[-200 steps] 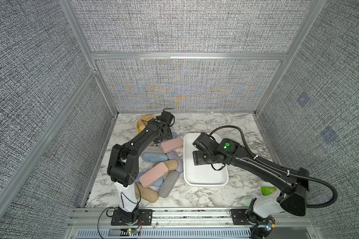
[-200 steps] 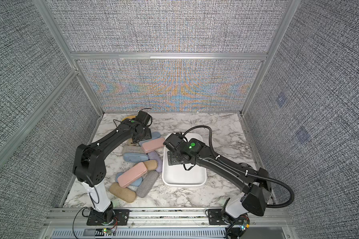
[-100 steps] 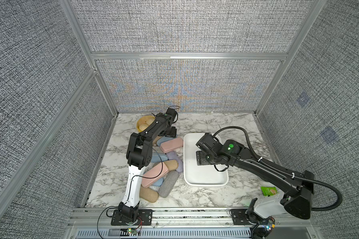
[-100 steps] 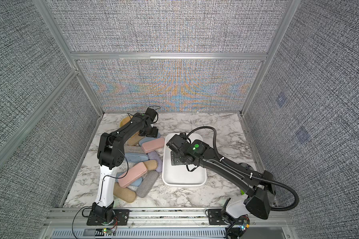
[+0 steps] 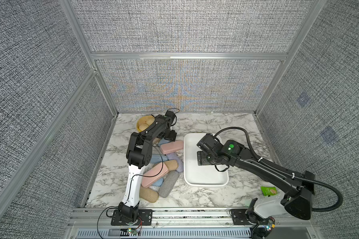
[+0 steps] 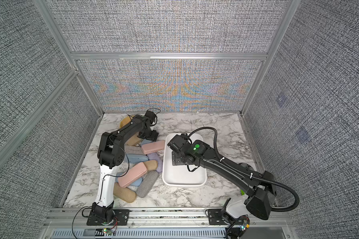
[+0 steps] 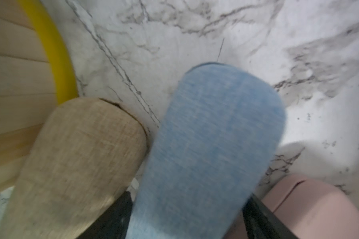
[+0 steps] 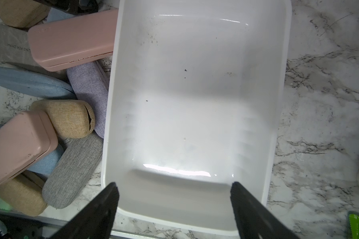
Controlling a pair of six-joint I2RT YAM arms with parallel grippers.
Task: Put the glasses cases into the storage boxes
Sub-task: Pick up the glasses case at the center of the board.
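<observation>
Left end effector (image 5: pixel 169 135) straddles blue case (image 7: pixel 205 144) across its width, left of storage box (image 8: pixel 110 103); clamped or not, can't tell. Right end effector (image 8: pixel 173 186) open, empty, over box.

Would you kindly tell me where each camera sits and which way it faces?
Top views: high in front, facing down on table, left arm, right arm.
Left wrist: looks along its fingers, which flank the blue case.
Right wrist: looks down into the white bin past open fingers.
Shared: both wrist views show the pink case.
</observation>
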